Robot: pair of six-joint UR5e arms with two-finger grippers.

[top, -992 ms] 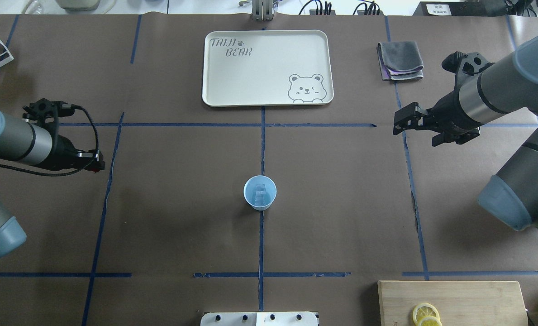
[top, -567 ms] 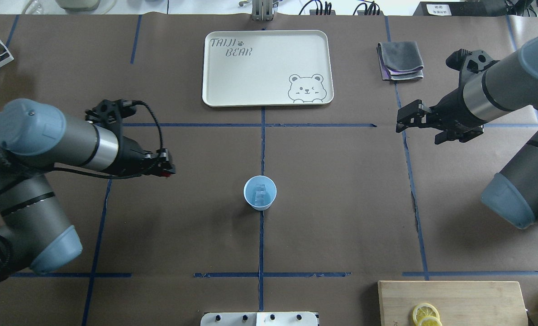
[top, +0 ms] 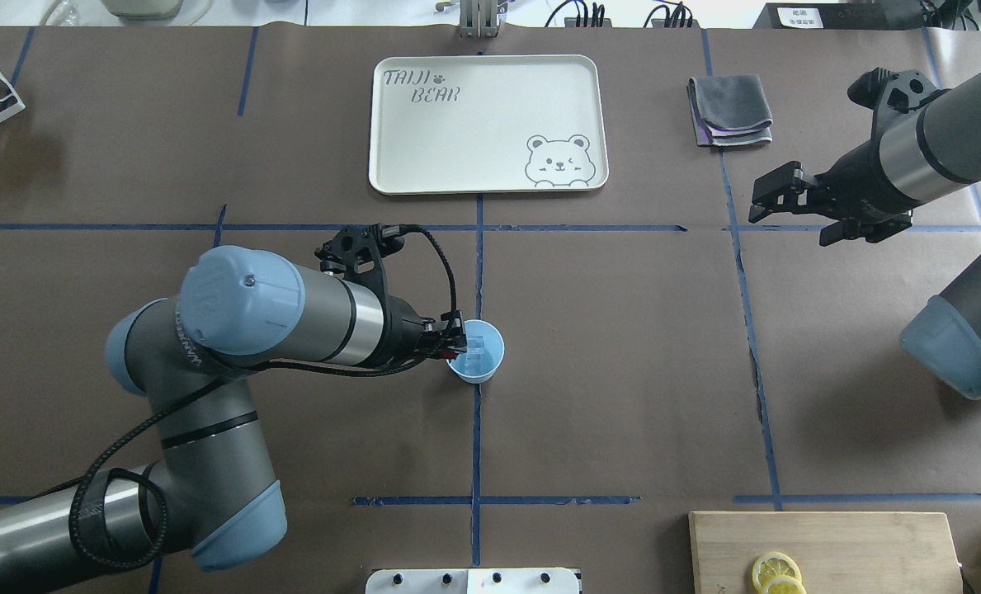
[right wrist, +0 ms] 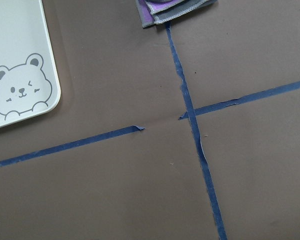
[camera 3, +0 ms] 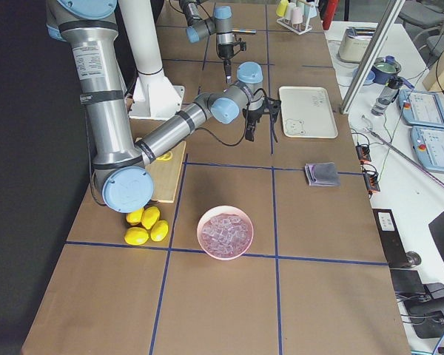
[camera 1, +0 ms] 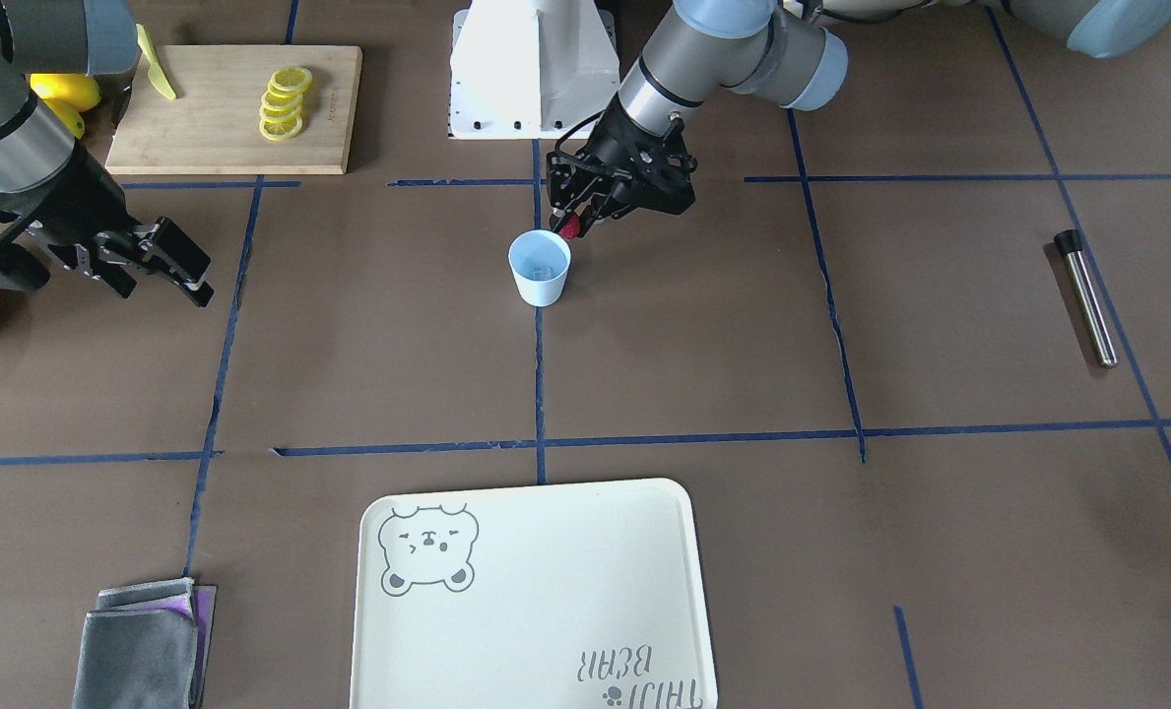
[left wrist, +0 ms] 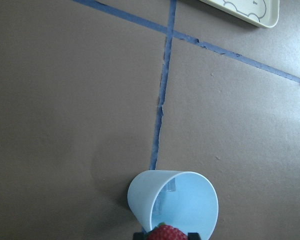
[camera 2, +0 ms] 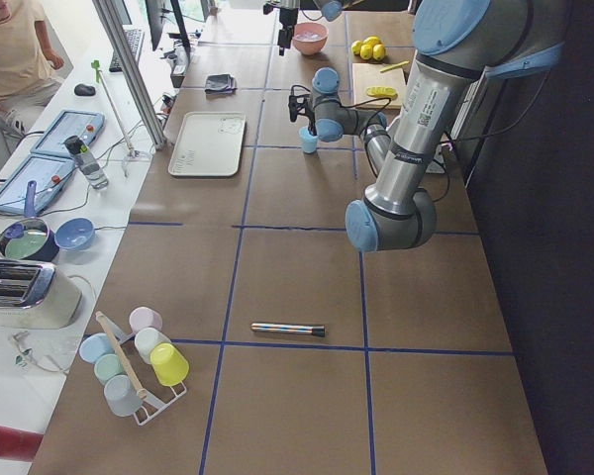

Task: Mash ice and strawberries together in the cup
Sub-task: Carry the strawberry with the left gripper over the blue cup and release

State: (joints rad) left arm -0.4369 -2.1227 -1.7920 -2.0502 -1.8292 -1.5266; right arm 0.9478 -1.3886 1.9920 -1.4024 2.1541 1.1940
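The pale-blue cup (top: 482, 363) stands upright at the table's centre, on the blue tape line. See-through ice (top: 478, 344) lies inside it, also faint in the left wrist view as ice (left wrist: 170, 188). My left gripper (top: 455, 346) is at the cup's left rim, shut on a red strawberry (camera 1: 568, 229). In the left wrist view the strawberry (left wrist: 166, 234) sits between the fingertips just above the cup (left wrist: 190, 200) rim. My right gripper (top: 791, 210) hovers far to the right, open, with nothing between its fingers.
A cream bear tray (top: 487, 124) lies behind the cup, with a folded grey cloth (top: 729, 110) to its right. A cutting board (top: 861, 544) with lemon slices sits at the near right. A metal rod (camera 1: 1087, 295) lies at the robot's left, and a pink bowl (camera 3: 225, 232) of ice at its right.
My left arm has swept in from the far left to the cup's rim, carrying the strawberry. My right arm has drawn back a little to the right.
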